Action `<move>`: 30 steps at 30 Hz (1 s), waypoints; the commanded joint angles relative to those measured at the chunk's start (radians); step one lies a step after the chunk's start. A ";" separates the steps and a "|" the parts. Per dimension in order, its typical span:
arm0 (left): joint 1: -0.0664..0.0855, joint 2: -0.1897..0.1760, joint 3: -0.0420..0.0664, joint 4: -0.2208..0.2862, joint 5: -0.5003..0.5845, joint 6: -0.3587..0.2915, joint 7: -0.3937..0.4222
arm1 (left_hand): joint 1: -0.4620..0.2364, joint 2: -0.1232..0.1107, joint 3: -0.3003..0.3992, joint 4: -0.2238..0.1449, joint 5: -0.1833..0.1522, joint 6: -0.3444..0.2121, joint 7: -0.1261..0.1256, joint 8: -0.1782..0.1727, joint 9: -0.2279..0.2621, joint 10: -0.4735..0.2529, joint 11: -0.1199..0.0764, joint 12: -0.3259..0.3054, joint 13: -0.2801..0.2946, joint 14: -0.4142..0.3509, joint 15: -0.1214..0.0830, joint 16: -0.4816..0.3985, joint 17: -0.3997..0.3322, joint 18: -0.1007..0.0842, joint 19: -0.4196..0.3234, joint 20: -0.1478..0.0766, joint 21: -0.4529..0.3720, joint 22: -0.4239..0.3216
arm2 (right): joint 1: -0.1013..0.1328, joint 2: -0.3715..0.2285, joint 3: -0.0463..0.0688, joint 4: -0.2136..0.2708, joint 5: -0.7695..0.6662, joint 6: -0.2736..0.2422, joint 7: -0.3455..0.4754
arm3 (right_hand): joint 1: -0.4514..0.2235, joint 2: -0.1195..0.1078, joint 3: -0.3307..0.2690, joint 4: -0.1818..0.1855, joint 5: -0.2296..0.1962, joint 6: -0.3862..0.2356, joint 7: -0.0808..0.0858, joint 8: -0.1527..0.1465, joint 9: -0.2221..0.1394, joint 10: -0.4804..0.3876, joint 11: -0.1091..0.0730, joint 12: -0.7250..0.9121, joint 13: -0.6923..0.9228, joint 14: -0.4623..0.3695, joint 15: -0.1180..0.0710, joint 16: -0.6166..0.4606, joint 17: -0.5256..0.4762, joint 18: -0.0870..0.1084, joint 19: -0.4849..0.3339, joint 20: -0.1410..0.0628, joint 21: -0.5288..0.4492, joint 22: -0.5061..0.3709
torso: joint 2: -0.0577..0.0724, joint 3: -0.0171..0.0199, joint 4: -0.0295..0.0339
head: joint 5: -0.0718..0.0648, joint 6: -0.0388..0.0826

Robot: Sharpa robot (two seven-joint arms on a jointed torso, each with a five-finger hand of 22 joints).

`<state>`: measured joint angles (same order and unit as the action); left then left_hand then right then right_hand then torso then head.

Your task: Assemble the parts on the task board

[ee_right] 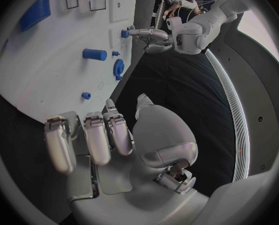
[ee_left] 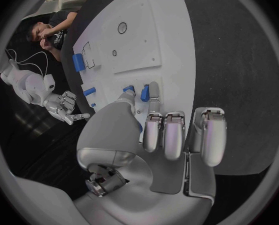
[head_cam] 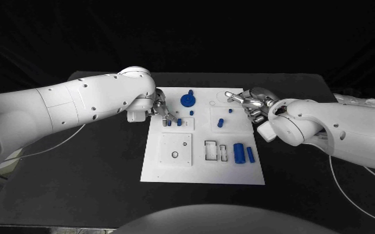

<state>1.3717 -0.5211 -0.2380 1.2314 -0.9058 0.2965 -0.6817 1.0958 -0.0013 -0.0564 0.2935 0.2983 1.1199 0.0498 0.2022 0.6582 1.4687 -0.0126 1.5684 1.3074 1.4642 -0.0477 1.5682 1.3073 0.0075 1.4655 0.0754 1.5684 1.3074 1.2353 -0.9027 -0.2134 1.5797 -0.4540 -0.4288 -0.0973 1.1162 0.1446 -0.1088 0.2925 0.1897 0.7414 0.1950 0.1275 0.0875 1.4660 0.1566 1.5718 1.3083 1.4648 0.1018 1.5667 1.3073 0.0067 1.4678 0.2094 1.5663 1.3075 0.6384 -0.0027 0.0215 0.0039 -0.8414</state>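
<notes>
I have the left hand (head_cam: 160, 110) down over the left edge of the task board (head_cam: 168, 173), its fingertips (ee_left: 153, 87) right at two small blue parts (head_cam: 179, 121) that stand side by side; in the left wrist view one finger and the thumb reach to either side of those pieces, while the other fingers are curled back toward the palm. The pieces are not pinched between them, but I cannot tell whether they are actually touched or the fingertips are only close to them. Just beyond those fingertips, further across the board, I see the blue gear (head_cam: 187, 100), and past it a short blue peg (head_cam: 220, 122) lying on a raised square plate. My right hand (head_cam: 251, 103) hovers at the board's far right corner, fingers nearly closed and holding nothing; the right wrist view shows its fingers (ee_right: 117, 132) bent loosely above the black table (head_cam: 94, 174) just off the board edge, with a tiny blue stud (ee_right: 86, 95) nearest them. Well away from both hands, near the board's front right, lie two blue cylinders (head_cam: 239, 153) beside open rectangular slots (head_cam: 211, 150).
</notes>
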 commanded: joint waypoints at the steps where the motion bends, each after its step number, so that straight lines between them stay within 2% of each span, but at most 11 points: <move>1: 0.000 0.003 0.000 0.000 0.014 0.018 -0.004 | -0.012 0.003 -0.007 0.000 -0.008 -0.008 0.001 -0.003 0.002 0.102 0.008 0.002 0.263 0.107 0.007 0.003 0.263 -0.008 0.105 0.006 0.002 0.263 | 0.000 0.000 0.000 0.002 -0.004 0.006 0.005 | 0.000 0.007 -0.006 -0.002 0.004 0.006 0.041 0.004 0.001 0.105 0.010 -0.001 0.262 0.106 0.006 0.004 0.263 -0.007 0.103 0.006 0.004 0.263 | 0.000 0.0002 0.0009 | -0.001 0.000; 7: 0.000 -0.003 0.000 0.006 0.011 -0.017 0.006 | -0.041 0.009 -0.027 0.001 -0.023 -0.002 0.001 0.003 0.006 0.102 0.008 0.002 0.263 0.107 0.008 0.003 0.263 -0.008 0.105 0.007 0.002 0.263 | 0.000 0.000 0.000 0.001 -0.004 0.007 0.005 | 0.000 0.007 -0.006 -0.002 0.004 0.006 0.041 0.004 0.001 0.105 0.010 -0.001 0.262 0.106 0.006 0.004 0.263 -0.007 0.103 0.006 0.004 0.263 | 0.000 -0.0003 0.0009 | -0.002 0.002; 12: 0.000 -0.017 0.000 0.015 0.007 -0.067 0.031 | -0.097 0.019 -0.066 0.000 -0.109 0.012 -0.002 0.016 0.017 0.102 0.005 0.002 0.263 0.107 0.006 0.003 0.263 -0.008 0.105 0.007 0.002 0.263 | 0.000 0.000 0.000 0.000 -0.004 0.008 0.004 | 0.000 0.007 -0.006 -0.002 0.004 0.006 0.041 0.004 0.001 0.105 0.010 -0.001 0.262 0.106 0.006 0.004 0.263 -0.007 0.103 0.006 0.004 0.263 | 0.000 -0.0006 0.0014 | -0.002 0.004; 16: 0.000 -0.028 0.001 0.021 0.006 -0.096 0.052 | -0.122 0.021 -0.084 0.001 -0.156 0.016 -0.003 0.022 0.023 0.102 0.004 0.002 0.263 0.107 0.005 0.003 0.263 -0.008 0.105 0.007 0.002 0.263 | -0.001 -0.001 0.000 -0.001 -0.004 0.008 0.004 | 0.001 0.008 -0.007 -0.003 0.004 0.006 0.041 0.005 0.001 0.105 0.010 -0.001 0.262 0.106 0.006 0.004 0.263 -0.007 0.103 0.006 0.004 0.263 | 0.000 -0.0004 0.0017 | -0.002 0.007; 18: 0.000 -0.032 0.001 0.023 0.007 -0.108 0.059 | -0.129 0.022 -0.088 0.001 -0.166 0.017 -0.003 0.023 0.024 0.102 0.004 0.002 0.263 0.107 0.005 0.003 0.263 -0.008 0.105 0.006 0.002 0.263 | -0.001 -0.001 0.000 -0.002 -0.004 0.008 0.004 | 0.001 0.008 -0.007 -0.003 0.004 0.006 0.041 0.005 0.001 0.105 0.010 -0.001 0.262 0.106 0.006 0.004 0.263 -0.007 0.103 0.006 0.004 0.263 | 0.000 -0.0010 0.0019 | -0.002 0.007; 24: 0.000 -0.042 0.001 0.027 0.009 -0.134 0.079 | -0.124 0.026 -0.086 -0.001 -0.170 0.019 -0.004 0.024 0.025 0.102 0.004 0.002 0.263 0.107 0.005 0.003 0.263 -0.008 0.105 0.006 0.002 0.263 | -0.001 0.000 0.000 -0.003 -0.004 0.009 0.004 | 0.001 0.008 -0.007 -0.003 0.004 0.006 0.041 0.005 0.001 0.105 0.010 -0.001 0.262 0.106 0.006 0.004 0.263 -0.007 0.103 0.006 0.004 0.263 | 0.000 -0.0005 0.0004 | 0.000 0.011; 26: 0.000 -0.044 0.001 0.028 0.009 -0.143 0.084 | -0.106 0.031 -0.083 -0.003 -0.161 0.019 -0.005 0.025 0.027 0.102 0.003 0.002 0.263 0.107 0.004 0.003 0.263 -0.008 0.105 0.006 0.002 0.263 | -0.001 0.000 0.000 -0.003 -0.004 0.009 0.004 | 0.001 0.008 -0.008 -0.003 0.004 0.006 0.041 0.005 0.001 0.105 0.010 -0.001 0.262 0.106 0.006 0.004 0.263 -0.007 0.103 0.006 0.004 0.263 | 0.000 -0.0006 0.0001 | -0.001 0.011; 27: 0.000 -0.045 0.001 0.028 0.010 -0.146 0.087 | -0.093 0.033 -0.081 -0.003 -0.147 0.018 -0.005 0.025 0.028 0.102 0.002 0.002 0.263 0.107 0.004 0.003 0.263 -0.008 0.105 0.006 0.002 0.263 | -0.001 0.000 0.000 -0.003 -0.004 0.009 0.004 | 0.001 0.009 -0.008 -0.003 0.004 0.006 0.041 0.005 0.001 0.105 0.010 -0.001 0.262 0.106 0.006 0.004 0.263 -0.007 0.103 0.006 0.004 0.263 | 0.000 -0.0007 0.0004 | -0.001 0.011; 28: 0.000 -0.045 0.001 0.027 0.010 -0.147 0.091 | -0.065 0.038 -0.075 -0.003 -0.097 0.015 -0.007 0.025 0.029 0.102 0.001 0.002 0.263 0.107 0.003 0.003 0.263 -0.008 0.105 0.005 0.002 0.263 | -0.001 0.000 0.000 -0.003 -0.004 0.010 0.004 | 0.001 0.009 -0.008 -0.003 0.004 0.006 0.041 0.005 0.001 0.105 0.010 -0.001 0.262 0.106 0.006 0.004 0.263 -0.007 0.103 0.006 0.004 0.263 | 0.000 -0.0008 0.0004 | -0.002 0.012; 30: 0.000 -0.044 0.002 0.024 0.011 -0.140 0.097 | -0.043 0.040 -0.074 -0.002 -0.051 0.013 -0.008 0.025 0.031 0.102 0.000 0.002 0.263 0.107 0.002 0.003 0.263 -0.008 0.105 0.004 0.002 0.263 | -0.001 0.000 0.000 -0.004 -0.004 0.010 0.003 | 0.001 0.009 -0.008 -0.003 0.004 0.006 0.041 0.005 0.001 0.105 0.010 -0.001 0.262 0.106 0.006 0.004 0.263 -0.007 0.103 0.006 0.004 0.263 | 0.000 -0.0006 0.0007 | -0.002 0.012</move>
<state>1.3713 -0.5669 -0.2372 1.2554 -0.9013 0.1766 -0.6193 1.0431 0.0370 -0.1336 0.2906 0.2299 1.1310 0.0464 0.2227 0.6880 1.4651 -0.0091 1.5684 1.3081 1.4643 -0.0477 1.5682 1.3080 0.0074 1.4655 0.0754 1.5684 1.3073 1.2353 -0.9029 -0.2134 1.5762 -0.4540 -0.4285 -0.0972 1.1162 0.1446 -0.1117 0.2896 0.1896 0.7414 0.1950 0.1274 0.0872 1.4660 0.1566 1.5718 1.3084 1.4648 0.1018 1.5667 1.3081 0.0067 1.4678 0.2094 1.5663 1.3073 0.6379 -0.0034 0.0221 0.0030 -0.8299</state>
